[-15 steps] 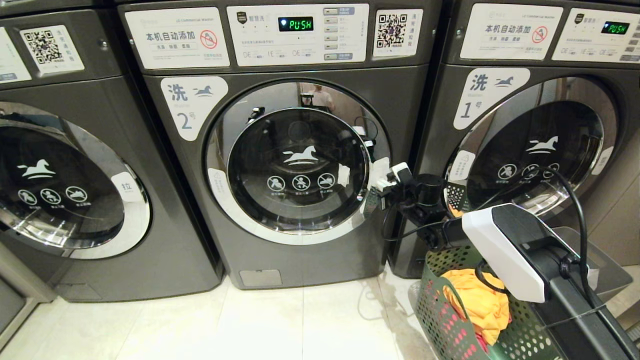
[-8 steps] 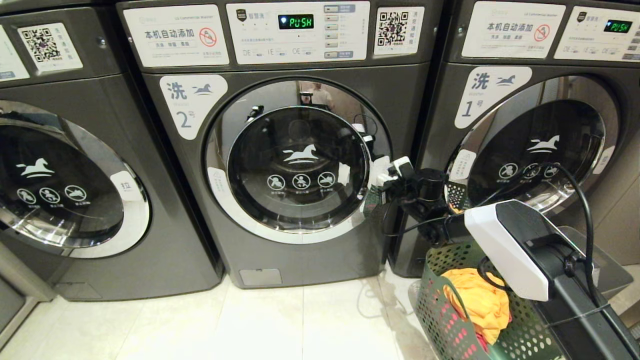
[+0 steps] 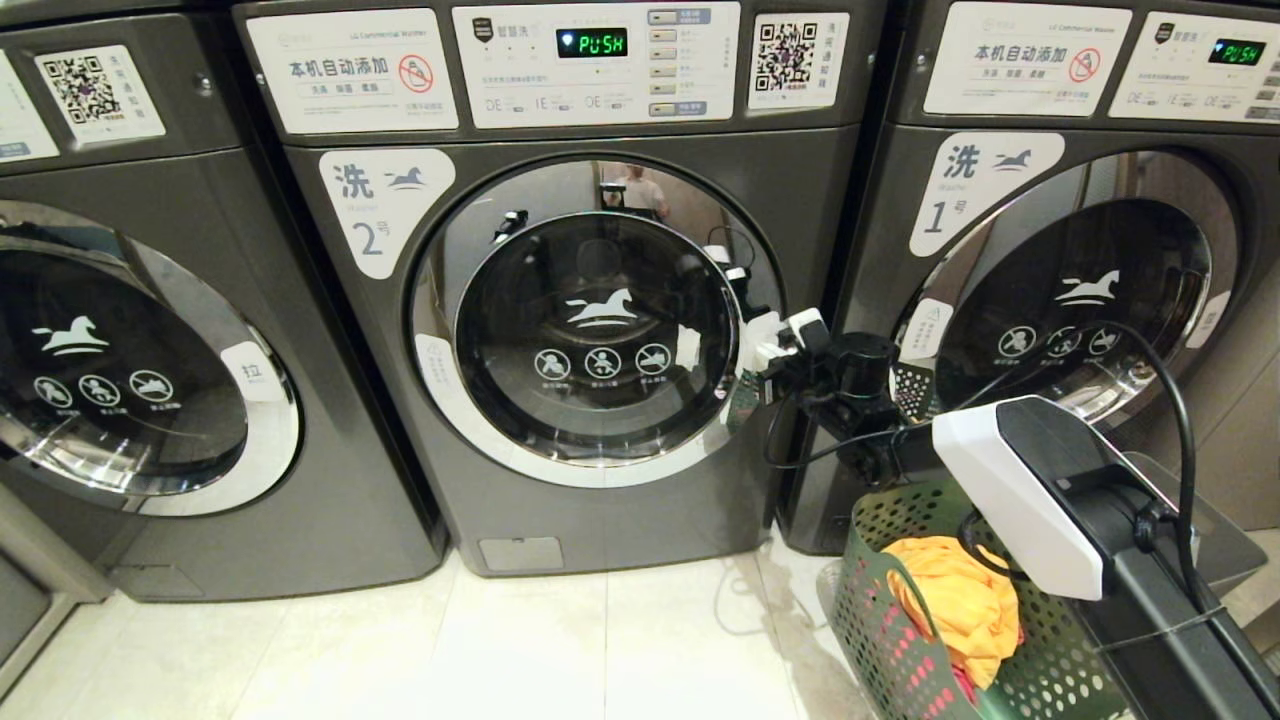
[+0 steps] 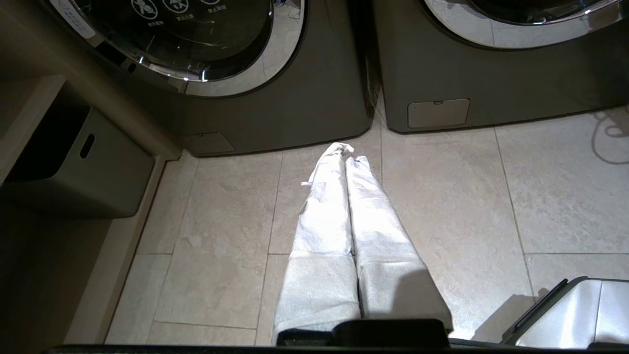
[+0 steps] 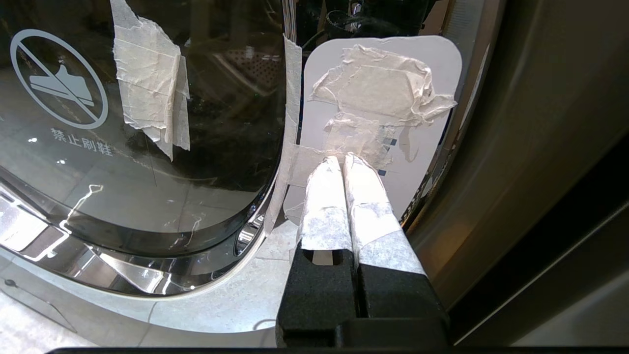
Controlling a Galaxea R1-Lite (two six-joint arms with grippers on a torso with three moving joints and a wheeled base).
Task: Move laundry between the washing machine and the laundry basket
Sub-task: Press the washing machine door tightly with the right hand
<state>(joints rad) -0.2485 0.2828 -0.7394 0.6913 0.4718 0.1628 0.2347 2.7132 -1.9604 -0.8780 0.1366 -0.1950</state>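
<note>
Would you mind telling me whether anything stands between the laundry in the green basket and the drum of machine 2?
Yes: the round glass door of the washing machine is closed across the drum. The yellow-orange garment lies in the laundry basket, and the shut right hand is at the door's taped label.

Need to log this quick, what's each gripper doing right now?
Left gripper: shut, holding nothing, over the floor.
Right gripper: shut, holding nothing, at the door edge.

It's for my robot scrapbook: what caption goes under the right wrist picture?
Right gripper, jaws shut, pokes at the taped white tab on the washing machine door's edge.
</note>
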